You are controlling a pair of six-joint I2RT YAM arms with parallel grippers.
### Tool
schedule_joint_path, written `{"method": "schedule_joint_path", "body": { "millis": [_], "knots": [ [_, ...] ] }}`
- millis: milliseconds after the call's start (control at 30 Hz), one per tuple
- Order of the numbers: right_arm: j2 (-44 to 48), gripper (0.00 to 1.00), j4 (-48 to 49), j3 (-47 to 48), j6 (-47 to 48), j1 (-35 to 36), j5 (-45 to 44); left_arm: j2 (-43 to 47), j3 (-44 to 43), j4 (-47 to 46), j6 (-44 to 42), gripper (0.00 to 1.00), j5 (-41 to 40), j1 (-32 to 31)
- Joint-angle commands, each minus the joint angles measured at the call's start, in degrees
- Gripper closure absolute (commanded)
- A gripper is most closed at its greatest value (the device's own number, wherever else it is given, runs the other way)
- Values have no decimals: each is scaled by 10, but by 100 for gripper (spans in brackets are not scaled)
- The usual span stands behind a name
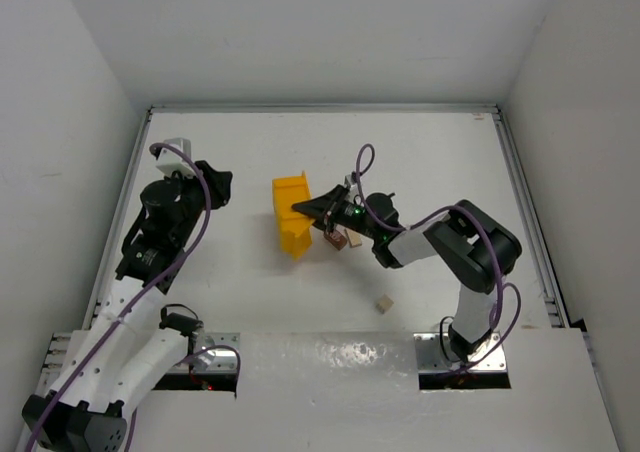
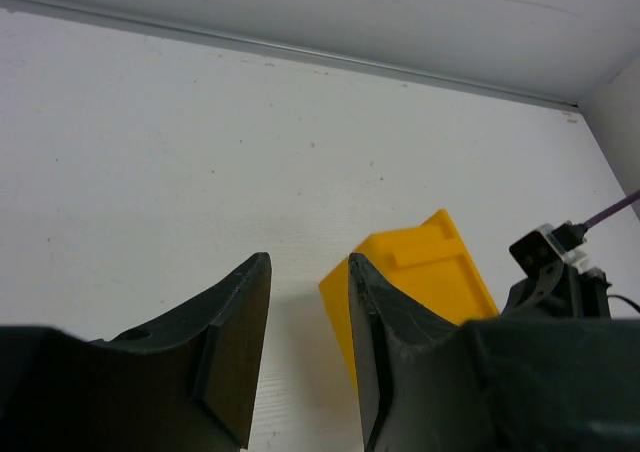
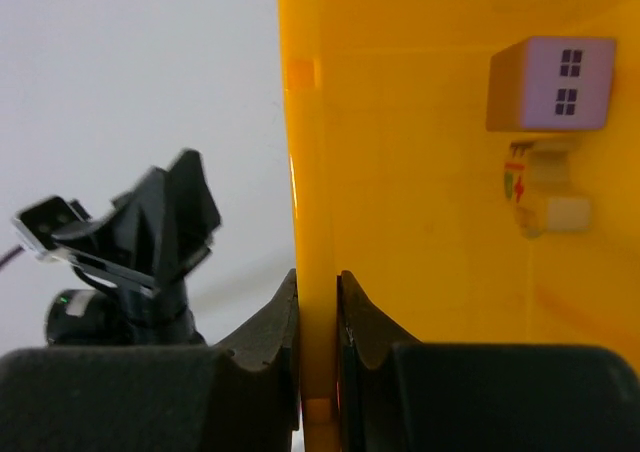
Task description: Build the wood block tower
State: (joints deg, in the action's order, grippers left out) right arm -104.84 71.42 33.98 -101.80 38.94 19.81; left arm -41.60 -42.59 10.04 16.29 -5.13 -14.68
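My right gripper is shut on the wall of the yellow bin, which is held tilted in the air over mid table. In the right wrist view, a pale block printed with small windows and a smaller printed block lie inside the bin. Two small blocks, brown and pale, lie under my right wrist beside the bin. One tan cube lies alone nearer the front. My left gripper is open and empty, left of the bin.
White walls enclose the table, with a metal rail along the back edge and another along the right. A purple cable loops above my right wrist.
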Motion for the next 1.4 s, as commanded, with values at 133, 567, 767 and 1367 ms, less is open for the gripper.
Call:
{"method": "schedule_joint_path", "body": {
  "millis": [133,567,767,1367],
  "knots": [
    [-11,100,255,5,-7,33,-25,6,6,-20,-11,66,-15,-5],
    [-11,100,256,59,-14,3,-16,-5,8,-15,-12,66,-23,-9],
    [-13,100,254,29,14,25,-29,-6,9,-17,-12,66,-24,-10],
    [17,100,256,8,-39,-2,-13,-22,8,-6,-15,65,-29,-11]
  ]
}}
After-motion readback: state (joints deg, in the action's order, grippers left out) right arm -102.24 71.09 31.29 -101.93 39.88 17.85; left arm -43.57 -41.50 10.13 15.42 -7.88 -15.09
